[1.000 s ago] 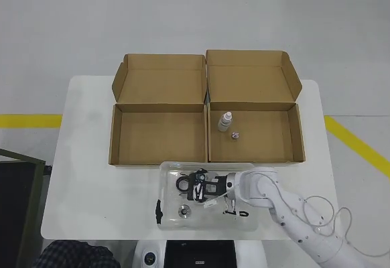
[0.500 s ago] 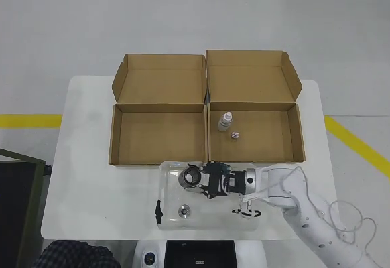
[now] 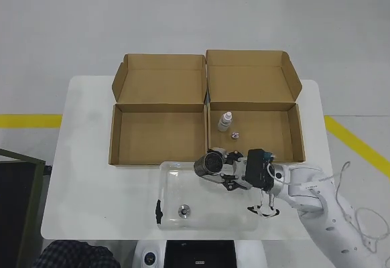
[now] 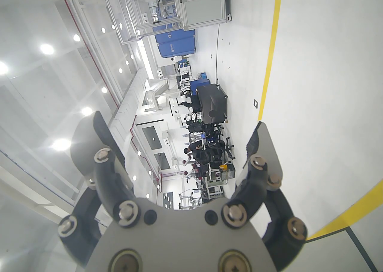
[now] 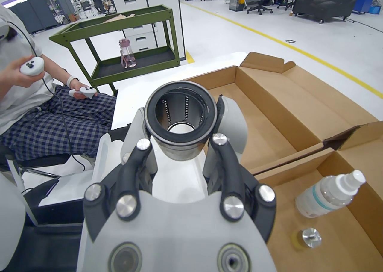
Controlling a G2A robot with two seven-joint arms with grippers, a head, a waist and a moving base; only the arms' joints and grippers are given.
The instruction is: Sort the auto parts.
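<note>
White table (image 3: 88,167) seen from above; nearest the robot lies a clear plastic tray (image 3: 171,171); inside it rest a small round metal part (image 3: 183,212) and a black part (image 3: 159,212) against one side wall. The right gripper (image 3: 216,167) (image 5: 182,126) hangs over the tray's far rim, its fingers clamped on either side of a hollow metal cylinder bearing (image 3: 210,163) (image 5: 179,147), held off the table with its open end facing up and back toward the wrist; it sits just in front of the spot where two cardboard boxes meet. Beyond, the left box (image 3: 158,137) and the right box (image 3: 295,134) stand side by side, flaps open; the right box holds a small white spray bottle (image 3: 225,121) (image 5: 326,195) lying down and a small metal knob (image 3: 234,134) (image 5: 311,237) just beside it. The left gripper (image 4: 179,129) points out into the room, fingers spread apart, gripping nothing.
</note>
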